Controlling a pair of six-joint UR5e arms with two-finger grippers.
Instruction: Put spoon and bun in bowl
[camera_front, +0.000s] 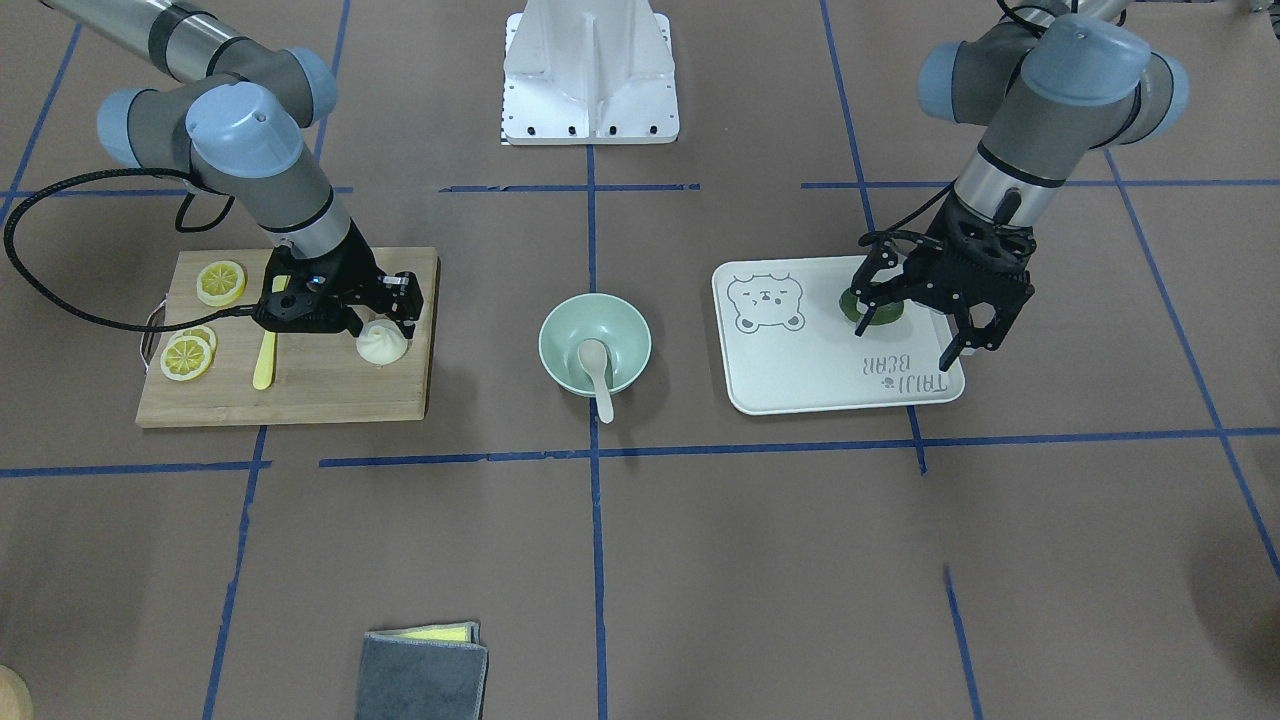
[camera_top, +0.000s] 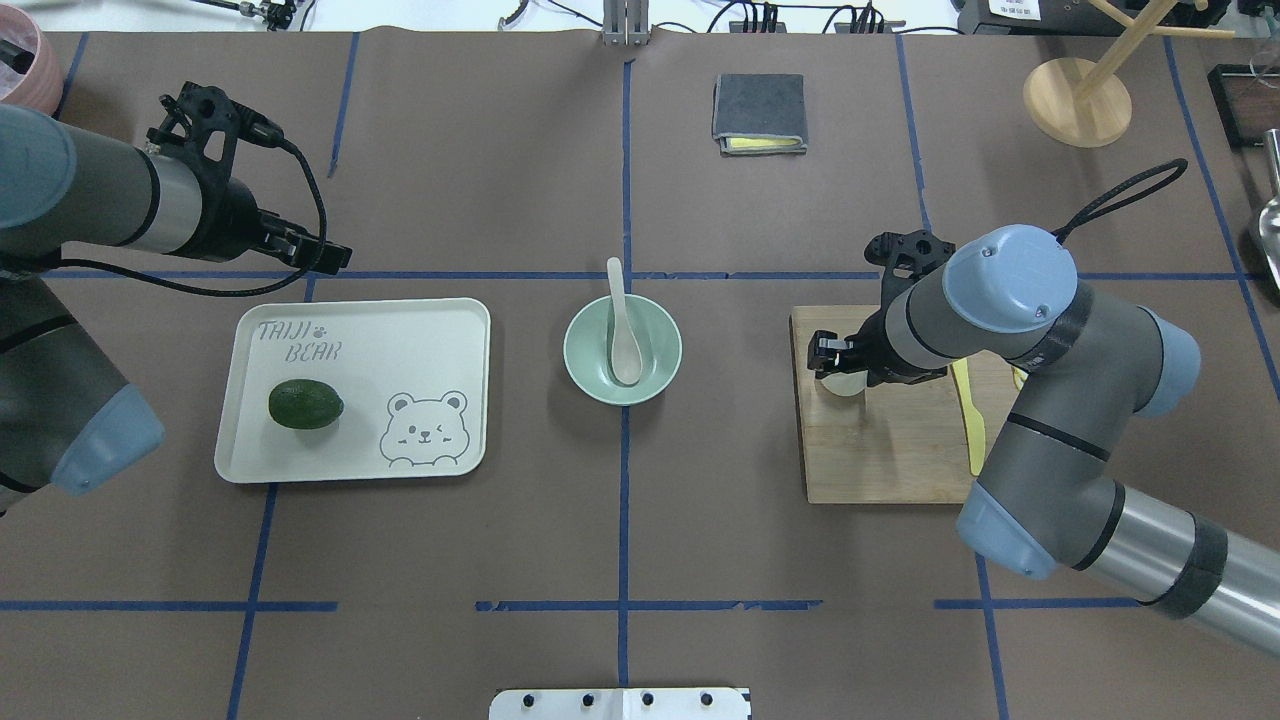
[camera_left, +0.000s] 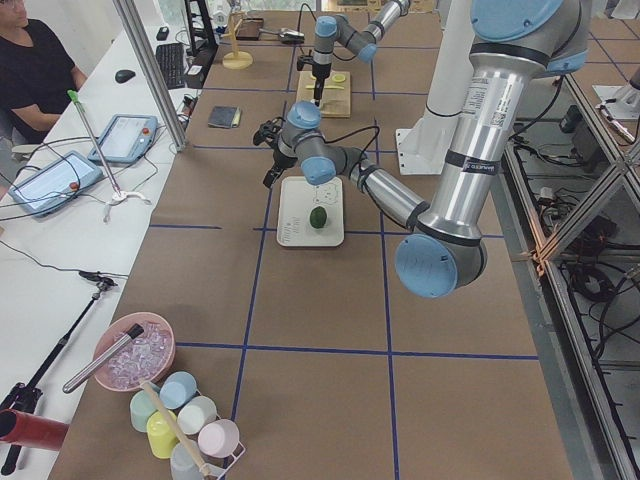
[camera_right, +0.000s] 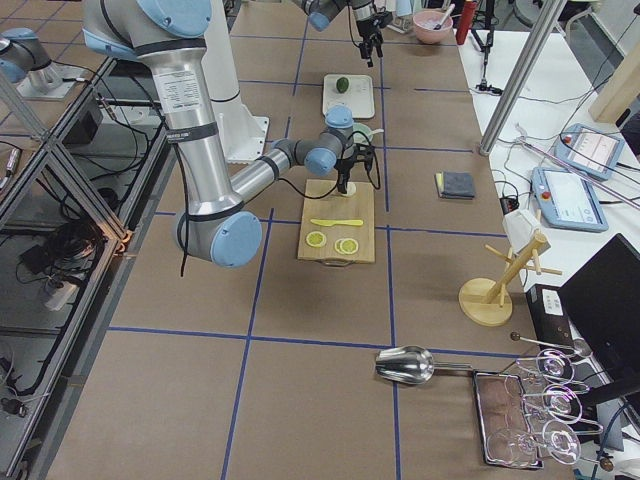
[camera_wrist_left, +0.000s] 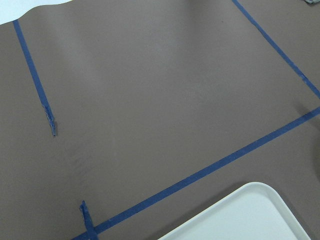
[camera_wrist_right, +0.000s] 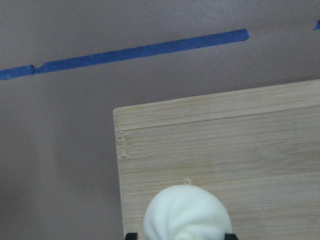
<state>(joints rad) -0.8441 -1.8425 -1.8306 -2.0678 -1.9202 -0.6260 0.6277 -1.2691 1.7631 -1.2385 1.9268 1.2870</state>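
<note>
The white bun (camera_front: 382, 345) rests on the wooden cutting board (camera_front: 330, 390). My right gripper (camera_front: 380, 315) stands over it with a finger at each side, closing on the bun. The right wrist view shows the bun (camera_wrist_right: 187, 215) between two black fingertips (camera_wrist_right: 131, 235). In the overhead view the bun (camera_top: 845, 384) peeks out under the right gripper (camera_top: 835, 360). The pale spoon (camera_front: 597, 365) lies in the mint-green bowl (camera_front: 620, 345), its handle over the rim; both also show in the overhead view, the spoon (camera_top: 622, 340) in the bowl (camera_top: 660, 350). My left gripper (camera_front: 905, 335) is open and empty above the tray's edge.
A white bear-print tray (camera_front: 800, 370) holds a dark green avocado (camera_front: 880, 315). Lemon slices (camera_front: 220, 282) and a yellow knife (camera_front: 265, 360) lie on the board. A grey folded cloth (camera_front: 425, 675) lies on the far side of the table from me. A wooden stand (camera_top: 1078, 100) is at the far right.
</note>
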